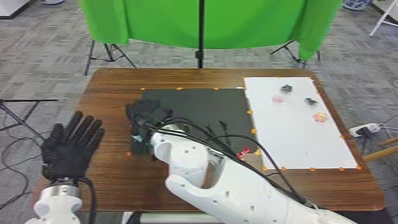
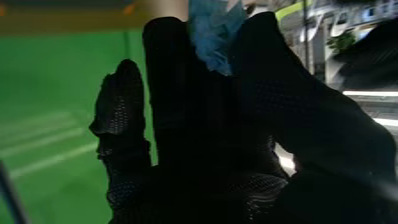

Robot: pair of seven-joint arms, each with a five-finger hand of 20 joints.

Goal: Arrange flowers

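Blue flower (image 2: 213,42): between fingertips, projecting beyond them.
Right hand (image 1: 147,112): pinching flower, over black mat (image 1: 215,106).
Left hand (image 1: 68,156): fingers straight, slightly spread, at table's (image 1: 124,185) left edge.

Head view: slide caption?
Right hand over the dark mat's left edge, left hand open, small flowers on the white sheet.

Head view: you look from high up, forward and down over the whole table (image 1: 222,78). Right wrist view: you look from the wrist, up close along the right hand (image 1: 147,114). Shared: that hand, the green cloth (image 1: 142,22).
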